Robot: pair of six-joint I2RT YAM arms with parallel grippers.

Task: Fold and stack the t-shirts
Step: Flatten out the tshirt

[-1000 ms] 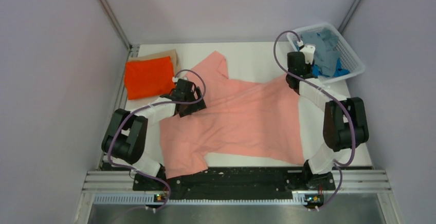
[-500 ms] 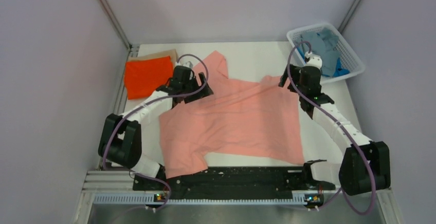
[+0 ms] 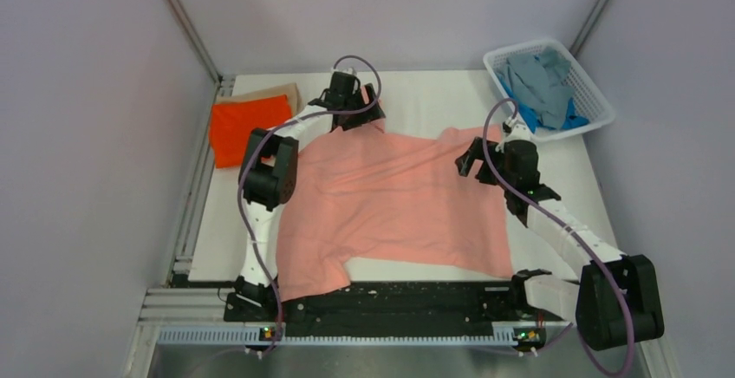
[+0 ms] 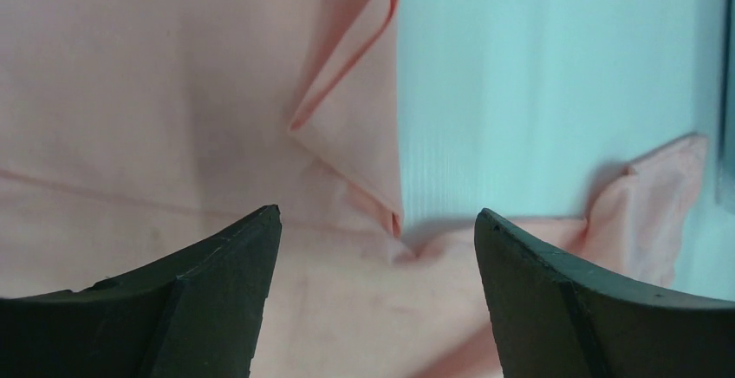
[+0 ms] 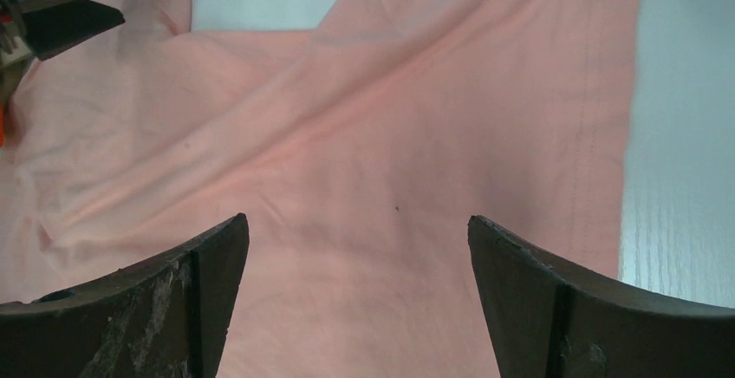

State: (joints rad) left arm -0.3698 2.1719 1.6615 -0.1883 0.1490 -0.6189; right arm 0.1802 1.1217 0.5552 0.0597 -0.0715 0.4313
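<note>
Two stand open, empty: left end effector [image 4: 377, 220] over what looks like a folded sleeve [image 4: 357, 140] of the salmon t-shirt [image 3: 399, 196], right end effector [image 5: 357, 222] over its body. Cloth judged limp, light; pinch hem corners.

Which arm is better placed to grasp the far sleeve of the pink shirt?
Left. The left claw, open, hangs right above that folded sleeve; the right claw, also open, is over the shirt's body.
</note>
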